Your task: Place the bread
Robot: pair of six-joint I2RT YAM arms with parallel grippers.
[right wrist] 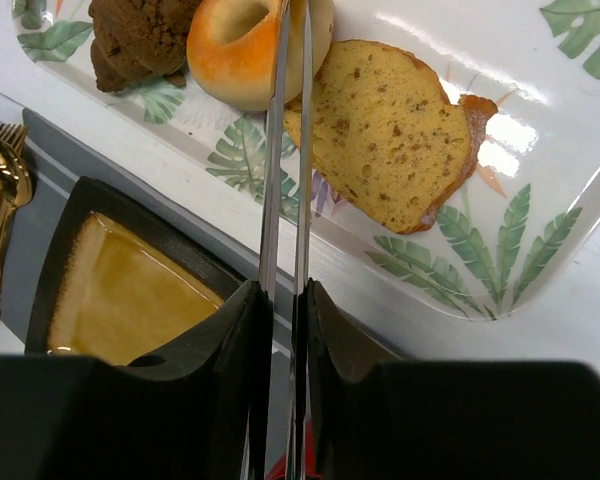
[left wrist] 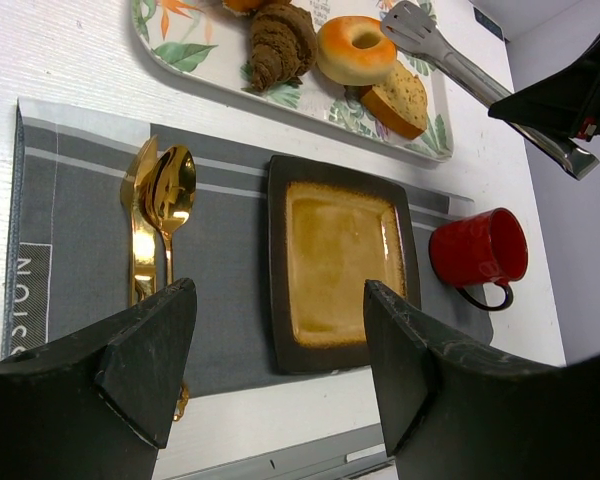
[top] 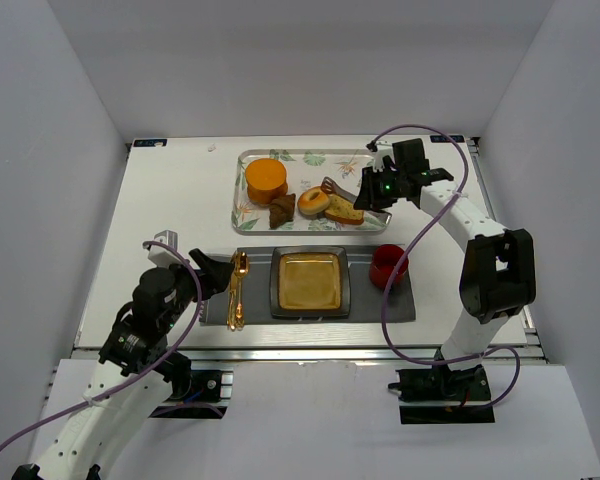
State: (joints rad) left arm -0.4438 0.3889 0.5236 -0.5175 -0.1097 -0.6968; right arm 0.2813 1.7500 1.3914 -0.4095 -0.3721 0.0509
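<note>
The bread (top: 345, 211), a tan speckled slice with a brown crust, lies flat on the floral tray (top: 242, 190), right of the donut. It also shows in the left wrist view (left wrist: 400, 100) and the right wrist view (right wrist: 390, 130). My right gripper (top: 382, 190) (right wrist: 283, 295) is shut on metal tongs (top: 338, 190) (right wrist: 285, 150). The tongs' arms are nearly together and reach over the gap between donut and bread, holding nothing. My left gripper (top: 215, 272) (left wrist: 280, 300) is open and empty above the placemat's left edge.
An orange-glazed donut (top: 313, 202), a dark brown wedge (top: 282, 210) and an orange cylinder (top: 266, 180) share the tray. On the grey placemat (top: 380, 305) lie gold cutlery (top: 237, 290), a square dark-rimmed plate (top: 277, 282) and a red mug (top: 388, 266).
</note>
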